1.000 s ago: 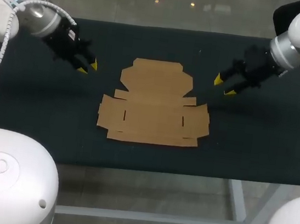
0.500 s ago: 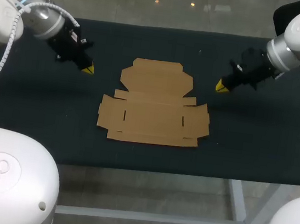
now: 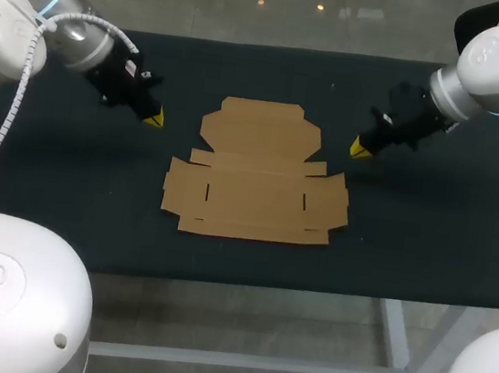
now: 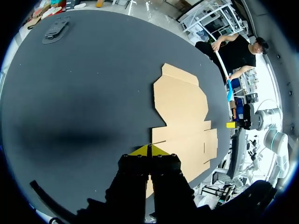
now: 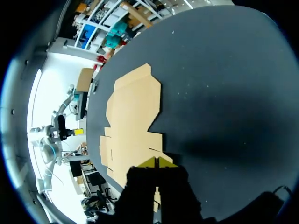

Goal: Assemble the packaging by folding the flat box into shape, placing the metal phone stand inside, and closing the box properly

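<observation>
The flat box [image 3: 256, 174] lies in the middle of the frame on the dark surface [image 3: 63, 208]. It is all flat, with no flap up yet.

The left tool [image 3: 152, 119] sits near the box's upper left and does not touch it. The right tool [image 3: 357, 148] sits near the box's upper right, also apart from it.

A second ago both tools had their yellow tips spread wide. Now each tool has its tips pinched tight together, with nothing held between them. Both wrist views show the tips meeting in a point. Both tools have also slid in a little closer to the box.

I think they are getting ready to poke or slide under the box's edges. The folding has not begun, so nearly the whole job is left.
</observation>
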`<state>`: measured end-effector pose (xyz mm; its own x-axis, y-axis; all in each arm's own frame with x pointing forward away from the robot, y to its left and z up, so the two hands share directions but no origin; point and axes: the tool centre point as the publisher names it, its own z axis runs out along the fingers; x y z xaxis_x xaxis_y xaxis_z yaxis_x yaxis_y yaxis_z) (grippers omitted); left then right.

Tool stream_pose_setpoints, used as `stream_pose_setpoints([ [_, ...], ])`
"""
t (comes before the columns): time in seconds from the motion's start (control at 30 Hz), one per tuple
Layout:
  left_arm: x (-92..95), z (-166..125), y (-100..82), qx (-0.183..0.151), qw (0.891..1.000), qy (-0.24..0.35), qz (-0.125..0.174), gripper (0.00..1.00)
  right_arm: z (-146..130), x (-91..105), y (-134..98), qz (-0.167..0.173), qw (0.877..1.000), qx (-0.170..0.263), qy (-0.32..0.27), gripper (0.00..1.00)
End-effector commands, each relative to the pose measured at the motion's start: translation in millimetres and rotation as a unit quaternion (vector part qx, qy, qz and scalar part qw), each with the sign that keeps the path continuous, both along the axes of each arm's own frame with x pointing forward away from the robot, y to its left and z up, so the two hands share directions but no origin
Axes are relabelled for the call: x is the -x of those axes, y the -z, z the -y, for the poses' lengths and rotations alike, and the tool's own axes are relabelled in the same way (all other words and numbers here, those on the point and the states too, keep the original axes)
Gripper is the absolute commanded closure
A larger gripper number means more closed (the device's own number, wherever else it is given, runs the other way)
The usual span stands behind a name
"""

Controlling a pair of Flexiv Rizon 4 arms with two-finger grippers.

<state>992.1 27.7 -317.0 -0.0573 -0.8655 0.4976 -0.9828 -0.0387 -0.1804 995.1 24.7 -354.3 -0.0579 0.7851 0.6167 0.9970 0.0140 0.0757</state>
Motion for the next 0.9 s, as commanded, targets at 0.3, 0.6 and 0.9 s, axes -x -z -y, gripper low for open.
stream_pose_setpoints([
  [0.3, -8.1, 12, 30.5, 0.008, 0.999, 0.036, 0.007, 1.0, -1, -12.3, 25, 0.023, 1.0, -0.006, -0.018, 1.0],
  [0.6, -5.4, 20, 43.5, 0.016, 0.999, 0.046, 0.002, 1.0, -16, -18.4, 43, 0.02, 0.999, 0.005, -0.033, 1.0],
  [0.9, -3.0, 22, 50.4, 0.024, 0.999, 0.048, -0.003, 1.0, -24, -25.2, 53, 0.032, 0.998, 0.0, -0.045, 1.0],
])
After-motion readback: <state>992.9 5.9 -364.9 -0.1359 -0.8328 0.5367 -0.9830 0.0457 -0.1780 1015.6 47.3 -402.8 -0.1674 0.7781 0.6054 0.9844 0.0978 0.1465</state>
